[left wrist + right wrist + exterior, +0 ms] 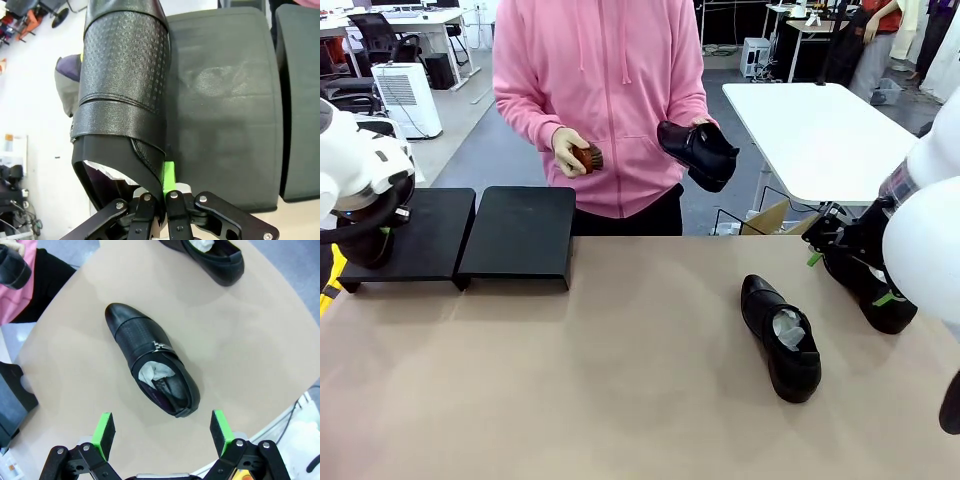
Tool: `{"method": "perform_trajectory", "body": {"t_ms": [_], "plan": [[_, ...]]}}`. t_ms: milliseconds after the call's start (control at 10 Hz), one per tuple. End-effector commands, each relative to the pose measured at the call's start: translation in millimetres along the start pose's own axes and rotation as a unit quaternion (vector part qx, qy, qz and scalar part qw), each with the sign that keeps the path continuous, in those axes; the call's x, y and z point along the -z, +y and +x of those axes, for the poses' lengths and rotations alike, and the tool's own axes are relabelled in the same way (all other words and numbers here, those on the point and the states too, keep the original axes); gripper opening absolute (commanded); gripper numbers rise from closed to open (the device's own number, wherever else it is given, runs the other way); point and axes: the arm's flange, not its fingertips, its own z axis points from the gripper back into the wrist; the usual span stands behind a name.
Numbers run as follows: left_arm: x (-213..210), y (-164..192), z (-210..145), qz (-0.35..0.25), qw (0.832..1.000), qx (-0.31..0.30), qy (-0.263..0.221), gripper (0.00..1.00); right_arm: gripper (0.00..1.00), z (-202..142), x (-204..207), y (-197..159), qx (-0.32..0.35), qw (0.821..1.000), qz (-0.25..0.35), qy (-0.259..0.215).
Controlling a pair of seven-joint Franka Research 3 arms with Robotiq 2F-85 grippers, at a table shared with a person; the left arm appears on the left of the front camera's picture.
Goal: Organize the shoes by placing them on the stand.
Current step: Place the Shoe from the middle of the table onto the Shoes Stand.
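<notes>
My left gripper is shut on the side wall of a glossy black shoe stuffed with white paper, held at the left edge of the stand's left unit. In the front view this gripper is at the far left, beside the stand. My right gripper is open above a second shoe that lies on the table; the front view shows this shoe at the right edge. A third shoe lies mid-table. The person holds a fourth shoe.
The person in a pink hoodie stands at the far side, with a small brown brush in the other hand. The stand's right unit has a bare top. A white table stands behind on the right.
</notes>
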Motion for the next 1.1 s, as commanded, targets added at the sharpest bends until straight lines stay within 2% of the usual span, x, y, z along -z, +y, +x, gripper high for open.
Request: {"method": "perform_trajectory", "body": {"t_ms": [0,400,500,900,1000], "plan": [[8.9,4.8,3.3,0.015,1.000,-0.004,-0.020,0.00,1.00,1.3,0.3,0.1,-0.004,1.000,0.006,-0.003],[15.7,9.5,4.1,0.012,1.000,-0.001,-0.007,0.00,1.00,1.3,0.3,0.1,-0.004,1.000,0.006,-0.003],[14.9,8.2,3.9,0.006,1.000,0.005,-0.005,0.09,1.00,1.3,0.3,0.1,-0.004,1.000,0.006,-0.003],[17.3,9.6,2.5,0.006,1.000,0.004,-0.003,0.85,1.00,1.3,0.3,0.1,-0.004,1.000,0.006,-0.003],[15.5,9.5,2.8,0.006,1.000,0.000,-0.008,1.00,1.00,1.3,0.3,0.1,-0.004,1.000,0.006,-0.003]]}}
